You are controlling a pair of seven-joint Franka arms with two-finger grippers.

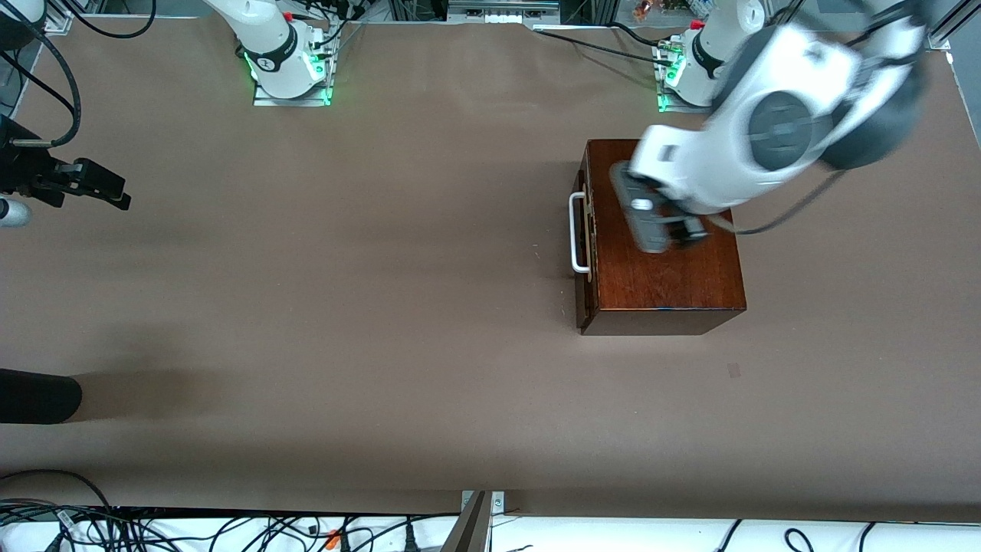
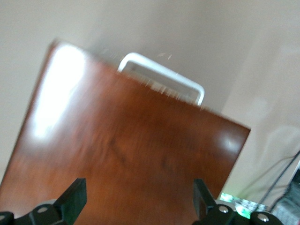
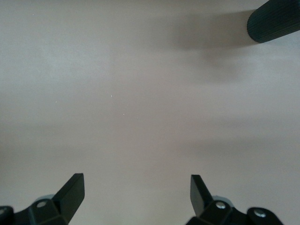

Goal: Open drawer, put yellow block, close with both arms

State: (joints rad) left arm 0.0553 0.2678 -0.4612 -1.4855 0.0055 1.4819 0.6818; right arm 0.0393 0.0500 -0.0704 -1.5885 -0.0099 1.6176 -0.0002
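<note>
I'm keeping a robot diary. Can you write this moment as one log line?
drawer: shut | yellow block: not seen | left gripper: open, over box | right gripper: open, waiting over bare table

The left arm [image 1: 774, 130] is motion-blurred and covers part of the wooden box [image 1: 674, 284]; the box's corners run off the left wrist view, and the right tool [image 1: 92, 184] is cut by the front view's edge
</note>
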